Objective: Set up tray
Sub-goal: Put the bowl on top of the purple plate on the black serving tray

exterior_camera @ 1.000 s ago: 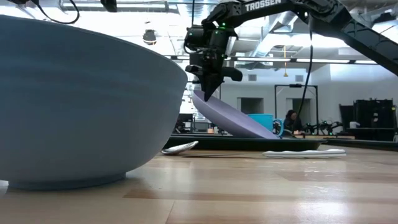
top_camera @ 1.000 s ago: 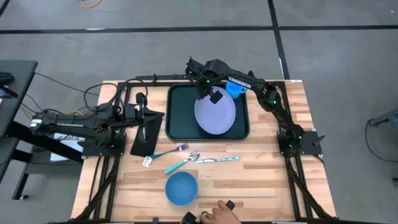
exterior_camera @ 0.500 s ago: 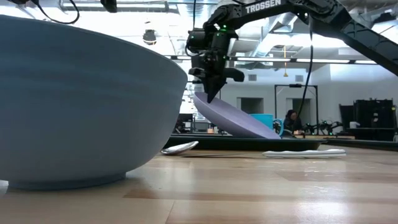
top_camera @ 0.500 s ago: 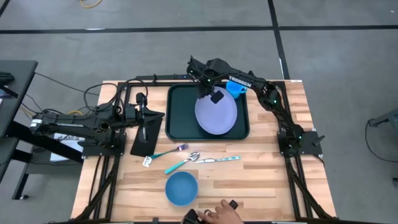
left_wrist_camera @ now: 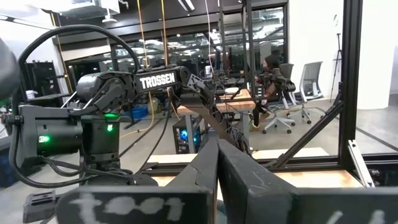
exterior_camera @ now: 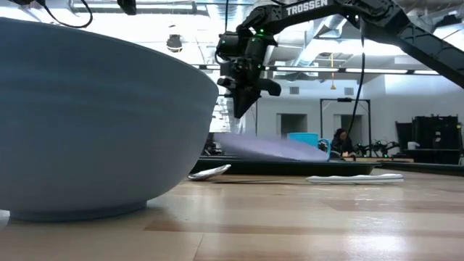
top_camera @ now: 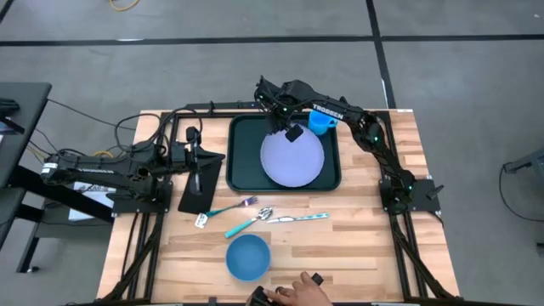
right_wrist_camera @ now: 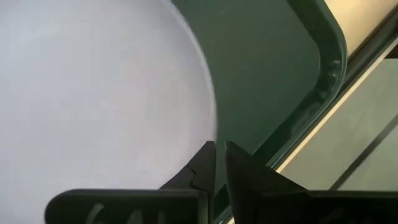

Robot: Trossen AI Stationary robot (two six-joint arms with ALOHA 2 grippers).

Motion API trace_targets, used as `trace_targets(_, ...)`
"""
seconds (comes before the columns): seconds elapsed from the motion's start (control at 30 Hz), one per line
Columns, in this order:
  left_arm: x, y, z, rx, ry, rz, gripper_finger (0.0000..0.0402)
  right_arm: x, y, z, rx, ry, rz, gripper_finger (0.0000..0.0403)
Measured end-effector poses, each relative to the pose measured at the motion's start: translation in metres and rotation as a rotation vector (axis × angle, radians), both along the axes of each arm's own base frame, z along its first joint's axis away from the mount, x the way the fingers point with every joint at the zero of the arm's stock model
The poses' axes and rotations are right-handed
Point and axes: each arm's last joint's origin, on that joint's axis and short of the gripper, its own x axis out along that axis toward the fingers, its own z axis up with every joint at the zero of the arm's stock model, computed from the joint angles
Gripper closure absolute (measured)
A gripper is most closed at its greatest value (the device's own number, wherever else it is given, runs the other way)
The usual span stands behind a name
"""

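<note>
My right fingers (top_camera: 281,129) hang just above the far-left rim of the lavender plate (top_camera: 292,158), nearly closed with only a thin slit between them and, as far as I can tell, off the plate. The plate lies in the dark green tray (top_camera: 245,153) at the desk's (top_camera: 357,246) far middle (a blue cup (top_camera: 320,122) sits at its far edge). My left fingers (left_wrist_camera: 217,163) wait at the desk's left edge, pressed together on nothing.

Grey floor (top_camera: 212,68), office chairs (left_wrist_camera: 292,93), ceiling lights (exterior_camera: 377,70)
</note>
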Motion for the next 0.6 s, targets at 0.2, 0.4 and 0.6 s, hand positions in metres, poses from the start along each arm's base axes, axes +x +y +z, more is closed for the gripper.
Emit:
trace_targets(0.2, 0.0000, 0.0000, 0.0000, 0.000, 0.000, 0.000, 0.0401, -0.0011, -0.0018, -0.0001, 0.011, -0.001, -0.033, 0.0367)
trace_targets(0.4, 0.0000, 0.0000, 0.0000, 0.000, 0.000, 0.000, 0.0401, -0.0038, -0.0071, -0.0001, 0.026, -0.005, -0.094, 0.0353)
trace_targets(0.6, 0.0001, 0.0000, -0.0003, 0.000, 0.003, 0.000, 0.0401, -0.0067, -0.0022, -0.0014, 0.105, 0.022, -0.203, 0.0355)
